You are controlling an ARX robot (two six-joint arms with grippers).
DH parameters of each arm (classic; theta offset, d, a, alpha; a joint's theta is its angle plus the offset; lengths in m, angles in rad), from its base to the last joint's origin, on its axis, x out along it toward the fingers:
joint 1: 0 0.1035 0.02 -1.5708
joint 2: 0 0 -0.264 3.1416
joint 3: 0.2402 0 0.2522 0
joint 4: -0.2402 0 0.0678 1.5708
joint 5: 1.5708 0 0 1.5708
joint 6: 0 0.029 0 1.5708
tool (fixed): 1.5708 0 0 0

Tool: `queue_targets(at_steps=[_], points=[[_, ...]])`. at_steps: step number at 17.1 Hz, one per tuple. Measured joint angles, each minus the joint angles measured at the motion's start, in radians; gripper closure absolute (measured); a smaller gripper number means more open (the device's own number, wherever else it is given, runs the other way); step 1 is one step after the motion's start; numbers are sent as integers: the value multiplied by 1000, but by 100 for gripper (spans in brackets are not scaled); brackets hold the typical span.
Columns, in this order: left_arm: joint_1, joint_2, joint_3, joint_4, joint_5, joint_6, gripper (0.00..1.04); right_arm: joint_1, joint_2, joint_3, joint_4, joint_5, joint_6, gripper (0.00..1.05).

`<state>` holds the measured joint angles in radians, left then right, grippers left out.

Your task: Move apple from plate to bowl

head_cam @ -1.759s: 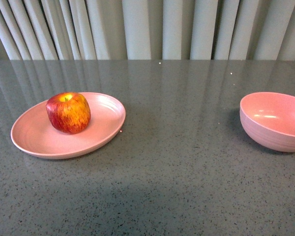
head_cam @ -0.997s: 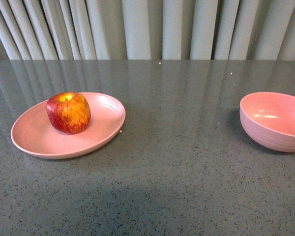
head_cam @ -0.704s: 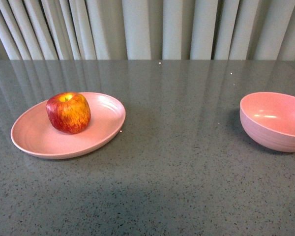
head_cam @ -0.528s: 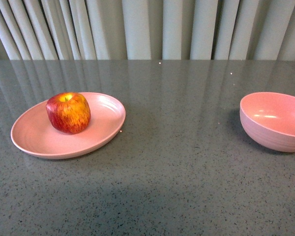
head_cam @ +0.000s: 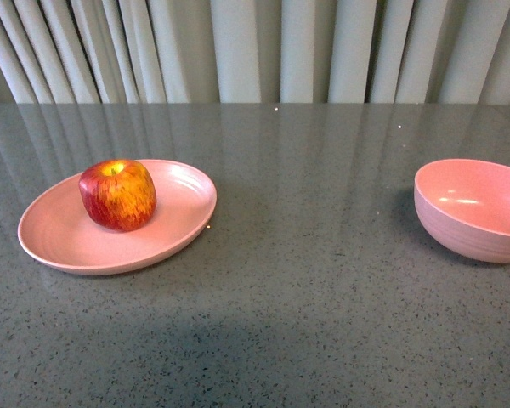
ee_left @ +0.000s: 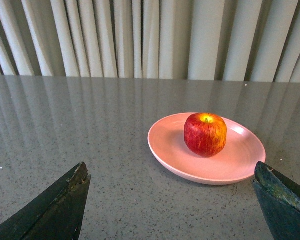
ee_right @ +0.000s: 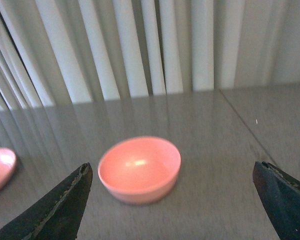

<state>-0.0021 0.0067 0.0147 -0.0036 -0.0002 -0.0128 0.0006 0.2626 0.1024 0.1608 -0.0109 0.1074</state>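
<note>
In the front view the apple (head_cam: pixel 117 195) sits upright on the plate (head_cam: pixel 68 242) at the left-centre of the frame, its yellow stem dimple facing up. It rests toward the far half of the plate and leaves the near part bare. The bowl (head_cam: pixel 472 208) stands at the right edge of the frame, partly cut off by it, well apart from the plate. A wide stretch of speckled grey counter (head_cam: pixel 306 280) lies between them. The bowl's hollow shows only pink with a few highlights. Pale pleated curtains (head_cam: pixel 255 51) fill the top of the frame behind the counter's far edge.

In the left wrist view the left end effector (ee_left: pixel 171 167) is released. Its two dark fingers (ee_left: pixel 55 210) are spread wide and grasp nothing, and the plate and apple lie ahead of them on the counter, untouched.

In the right wrist view the right end effector (ee_right: pixel 171 167) is likewise released. Its fingers (ee_right: pixel 55 210) are far apart, and the bowl lies ahead between them, clear of both. This picture is slightly blurred.
</note>
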Motion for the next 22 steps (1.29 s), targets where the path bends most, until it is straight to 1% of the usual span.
queue_targets(at_steps=[2,3,4,5,6,7,9,10,12,13,16,18,22], points=[[0,0,0,0,0,0,7,6,260,142,250,-15,-24,7],[0,0,0,0,0,0,7,7,395,216,332,-21,-47,7],[0,0,0,0,0,0,7,6,556,325,357,-38,-61,7],[0,0,0,0,0,0,7,6,691,420,343,-44,-71,7],[0,0,0,0,0,0,7,6,821,519,291,-66,-75,7],[0,0,0,0,0,0,7,6,965,629,232,-65,-81,7],[0,0,0,0,0,0,7,5,1180,793,132,-39,-95,7],[0,0,0,0,0,0,7,0,1279,870,64,-8,-98,7],[0,0,0,0,0,0,7,-16,1405,966,-55,4,-97,7],[0,0,0,0,0,0,7,-26,1447,996,-113,4,-92,7],[0,0,0,0,0,0,7,-43,1515,1035,-204,-2,-67,7],[0,0,0,0,0,1,7,-57,1539,1038,-236,-14,-45,7],[0,0,0,0,0,2,7,-87,1553,1025,-241,-56,-11,7]])
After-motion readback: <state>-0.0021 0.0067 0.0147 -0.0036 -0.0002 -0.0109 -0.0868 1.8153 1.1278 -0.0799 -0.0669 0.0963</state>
